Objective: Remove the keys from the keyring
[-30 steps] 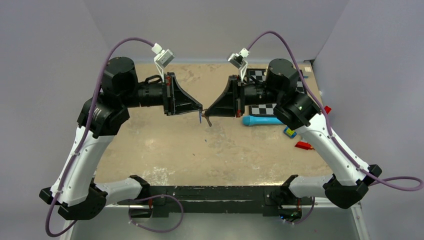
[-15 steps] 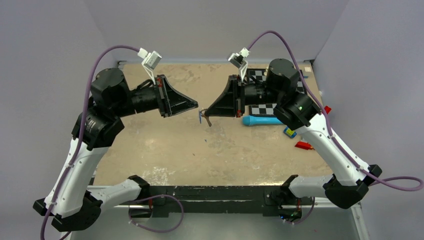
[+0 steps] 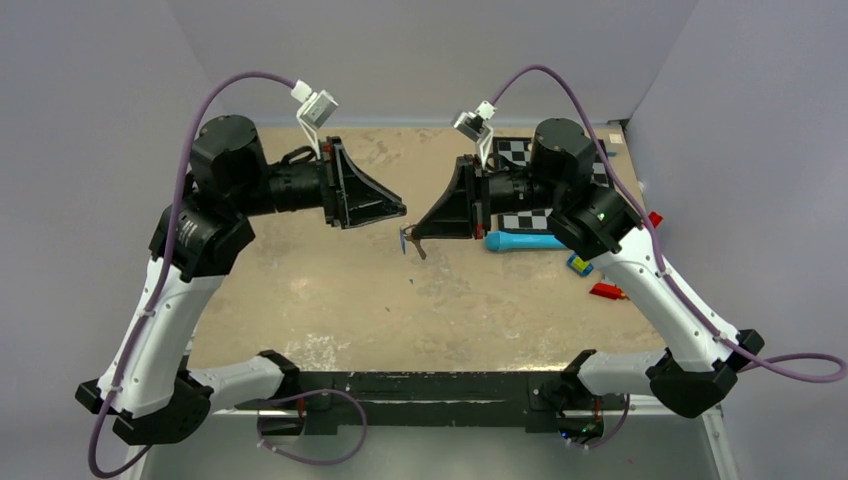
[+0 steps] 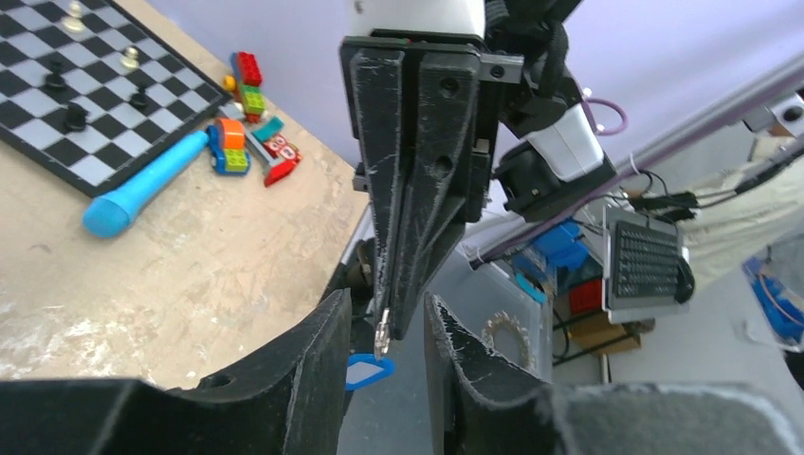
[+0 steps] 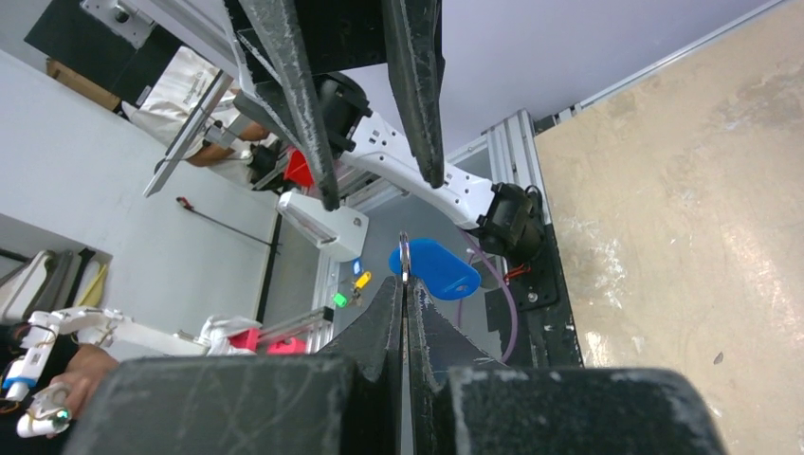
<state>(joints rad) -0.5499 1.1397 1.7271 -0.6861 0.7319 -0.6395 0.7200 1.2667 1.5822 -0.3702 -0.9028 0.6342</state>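
Keys [image 5: 404, 254]: a thin grey metal piece with a bright blue oval plastic tag [image 5: 434, 268] hanging from it. It is held in mid-air above the middle of the table [image 3: 330, 290], pinched at the very tip of the right gripper [image 5: 403, 286]. That gripper's jaws are pressed fully together on the metal, with no gap visible. Opposite it, the left gripper [image 3: 398, 212] faces it nearly tip to tip, jaws parted to a moderate gap and holding nothing. In the left wrist view its two fingers [image 4: 318, 365] stand on either side of the right gripper's tip. In the right wrist view the same fingertips end short of the metal piece, apart from it (how many separate keys there are cannot be told at this size). Both arms are raised above the tabletop, which is tan and scuffed. On the table's right side, behind the right arm, lies a chessboard [image 4: 57, 114] with a few pieces standing on it. A long light-blue tube-shaped tool [image 3: 525, 241] lies just beside the board's near edge. A small blue-and-yellow block [image 3: 579, 264] sits near that tool's end, and a red brick [image 3: 607, 292] lies a little nearer the arm bases.
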